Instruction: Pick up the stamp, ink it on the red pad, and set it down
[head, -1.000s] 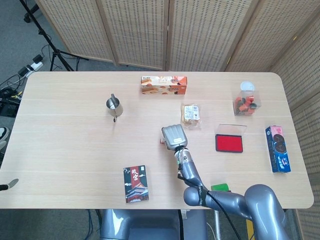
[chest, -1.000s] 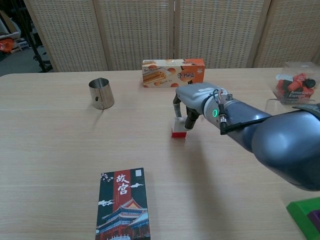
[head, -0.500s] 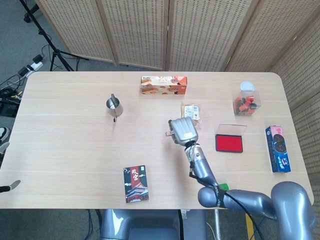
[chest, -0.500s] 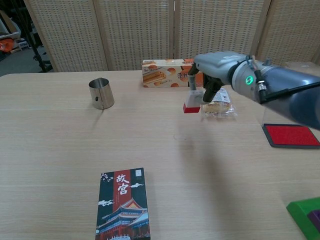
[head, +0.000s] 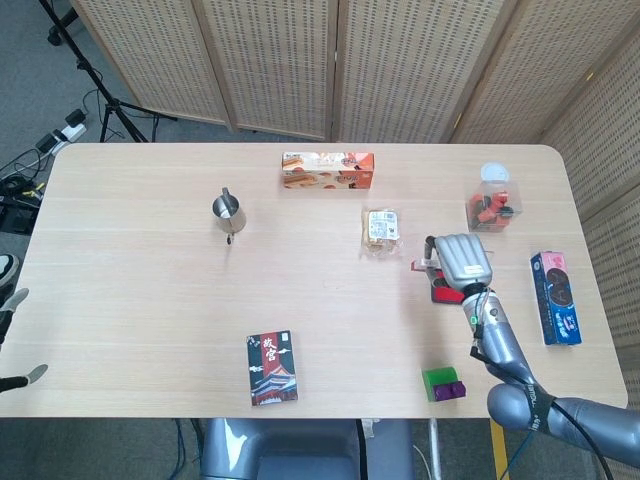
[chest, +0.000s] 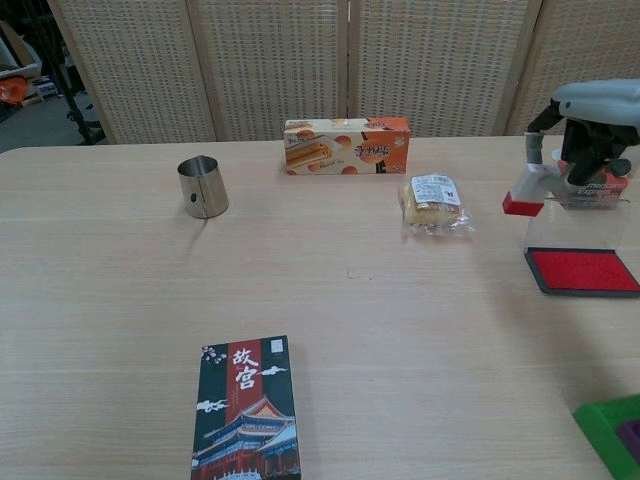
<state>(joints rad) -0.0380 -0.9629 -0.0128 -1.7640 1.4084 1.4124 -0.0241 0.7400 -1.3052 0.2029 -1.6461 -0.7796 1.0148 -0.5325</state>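
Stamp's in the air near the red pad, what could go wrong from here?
1. The right hand holds the stamp tilted, so it may ink unevenly on the red pad.
2. The pad's clear lid stands open just beside the stamp; descending could clip it.

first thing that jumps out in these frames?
The right hand, raised at the table's right side, holds the stamp in the air, its red base just left of and above the red ink pad. Next, the dark box with a palace picture near the front edge, and the orange snack box at the far edge.
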